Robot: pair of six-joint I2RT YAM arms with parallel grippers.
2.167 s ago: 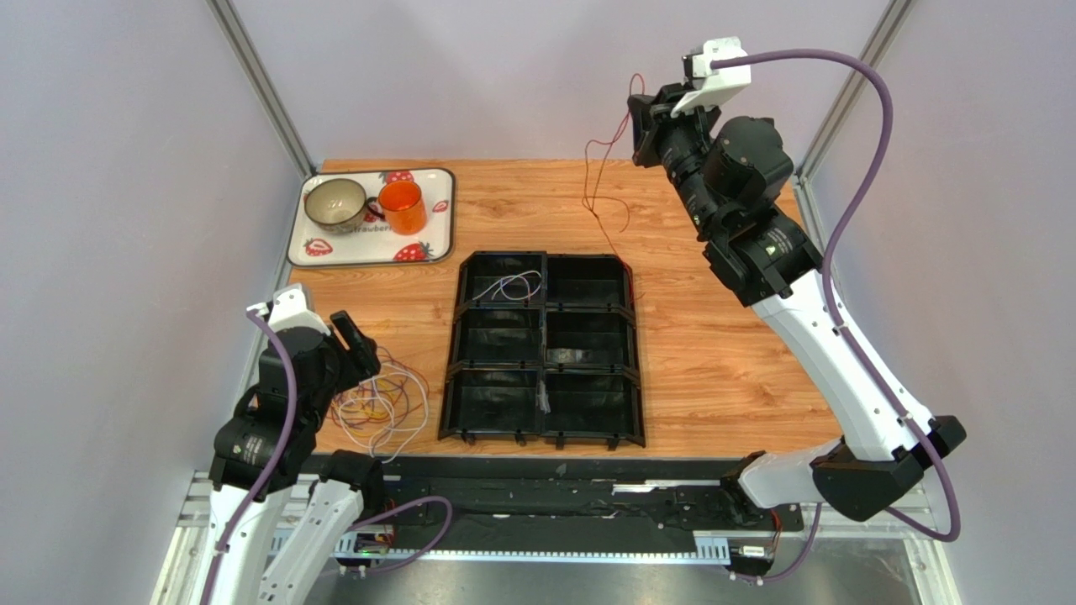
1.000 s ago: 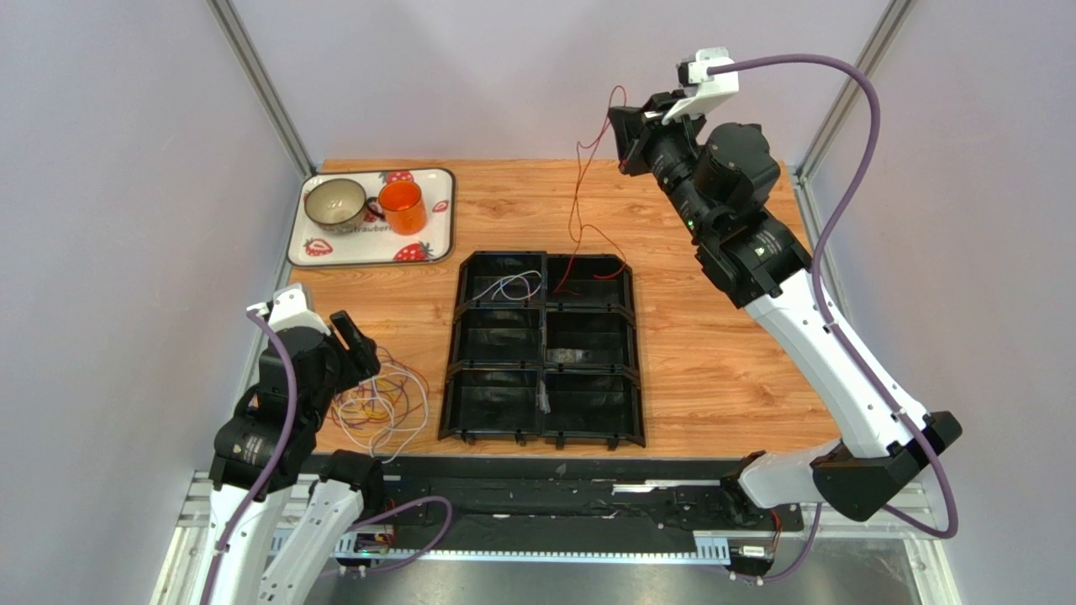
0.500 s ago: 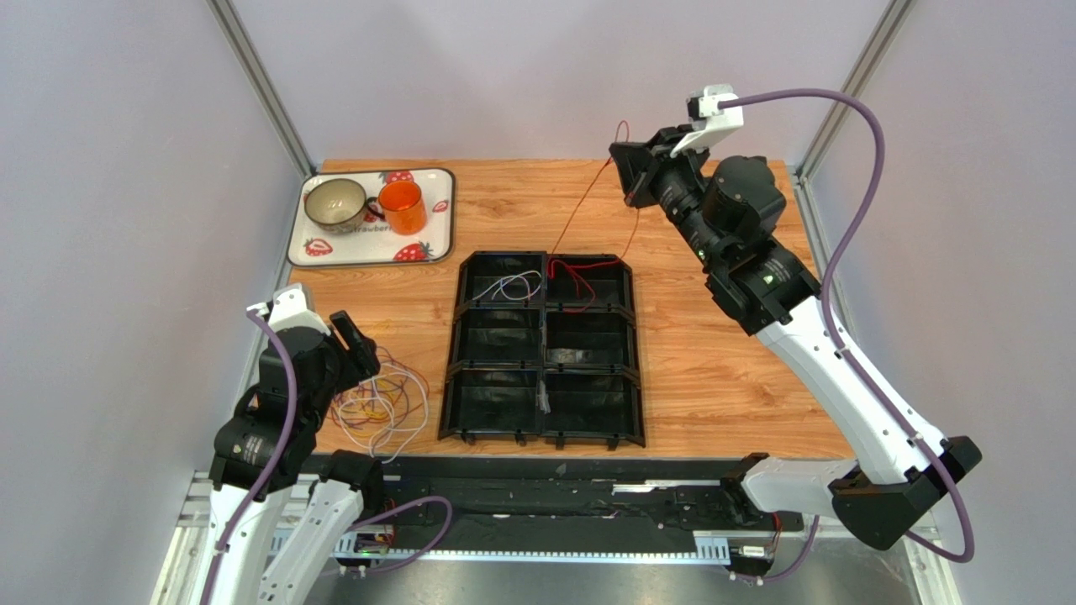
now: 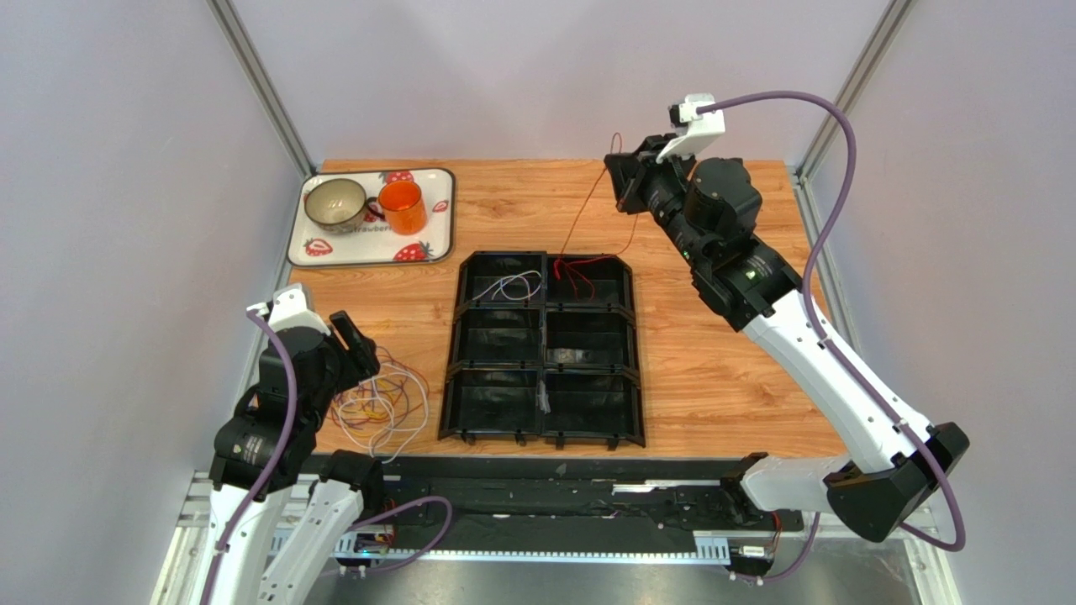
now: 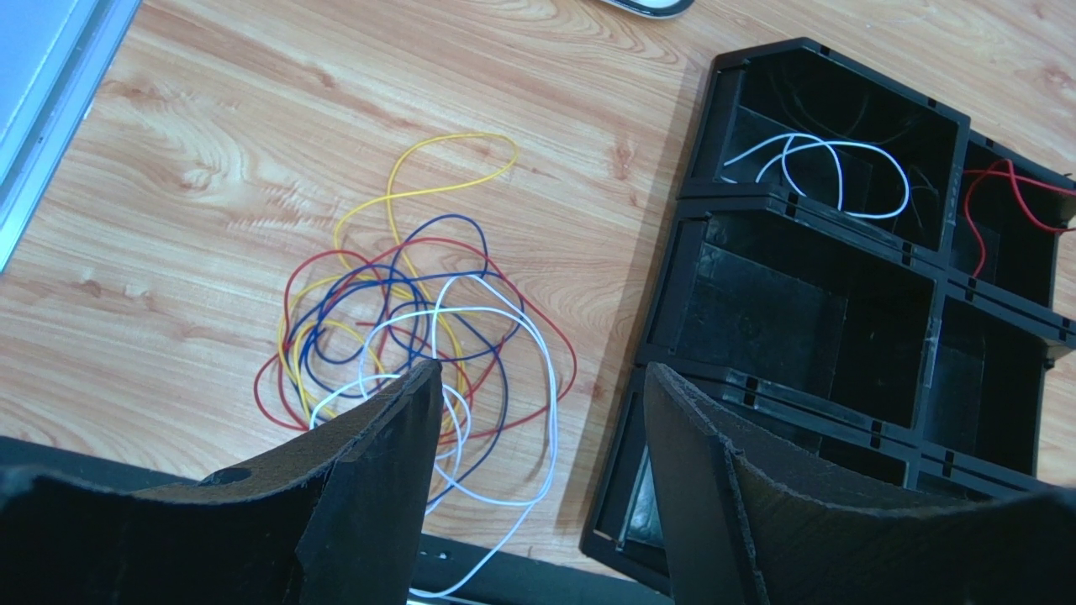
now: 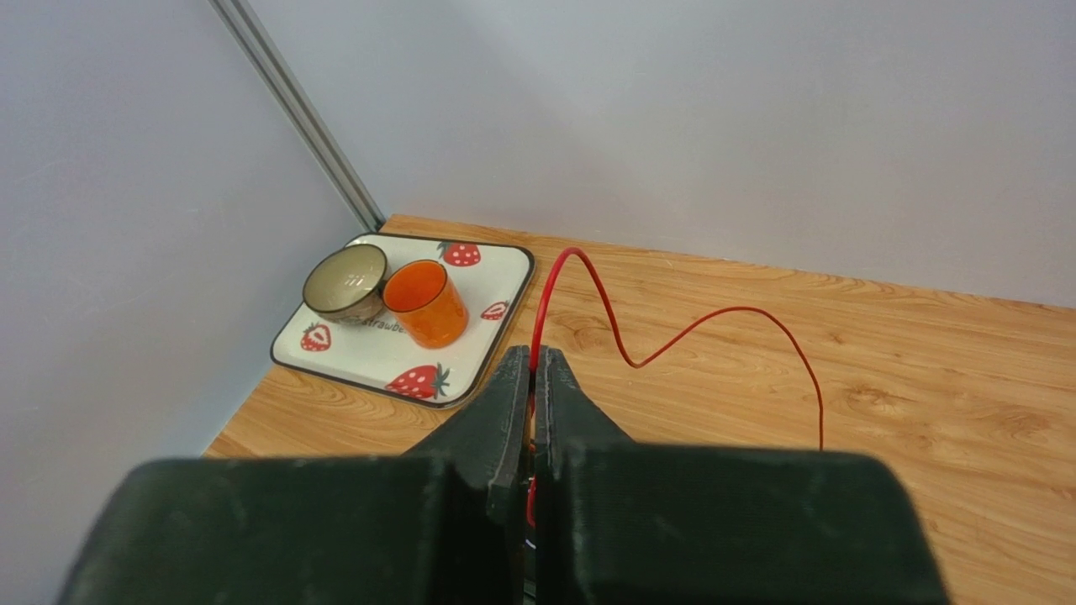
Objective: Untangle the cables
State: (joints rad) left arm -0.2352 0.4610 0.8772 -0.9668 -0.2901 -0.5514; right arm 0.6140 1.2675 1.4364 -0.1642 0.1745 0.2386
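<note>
Right gripper [image 4: 621, 177] pinches the red cable [image 4: 575, 271] between closed jaws, high over the far side of the table. Black tray [image 4: 546, 366] lies below it, toward the near-left. The cable slants down into the far-right compartment, beside the white cable [image 4: 508, 286]. Left gripper [image 5: 541, 378] hangs with jaws apart, empty, over the tangled cables [image 5: 404, 328]. Strawberry plate [image 4: 436, 189] is well apart.

Right pincer [image 4: 618, 178] raised, seemingly pinching red cable [image 4: 585, 214], cable trailing into far-right compartment of divided tray [image 4: 544, 353]
</note>
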